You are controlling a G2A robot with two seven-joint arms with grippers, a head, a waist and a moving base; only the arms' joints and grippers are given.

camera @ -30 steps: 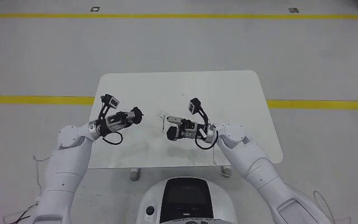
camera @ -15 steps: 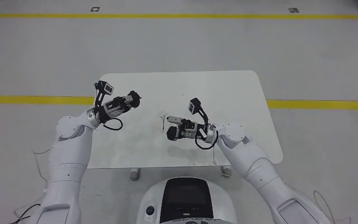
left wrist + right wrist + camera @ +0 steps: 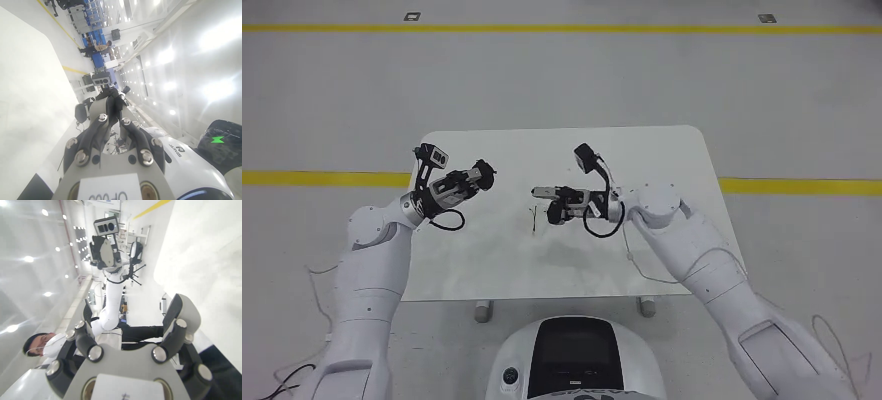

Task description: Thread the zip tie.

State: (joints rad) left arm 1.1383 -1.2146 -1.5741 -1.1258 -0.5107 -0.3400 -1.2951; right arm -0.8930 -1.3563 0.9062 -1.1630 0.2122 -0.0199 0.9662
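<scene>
A white table (image 3: 662, 160) with rounded corners is seen from above, with both arms brought in over it from the near side. The left gripper (image 3: 485, 172) is held over the left part of the table, toward the far edge, and is pointed to the right. In its own wrist view the left gripper (image 3: 113, 106) is shown with its dark pads pressed together, and nothing can be made out between them. The right gripper (image 3: 538, 191) is held over the middle of the table and is pointed left, toward the other arm, with a clear gap kept between the two. Its fingers are spread wide apart in the right wrist view (image 3: 130, 306), with nothing gripped. The zip tie (image 3: 533, 218), a thin dark strip, is laid on the tabletop just to the near side of the right gripper's tips, well apart from the left gripper.
</scene>
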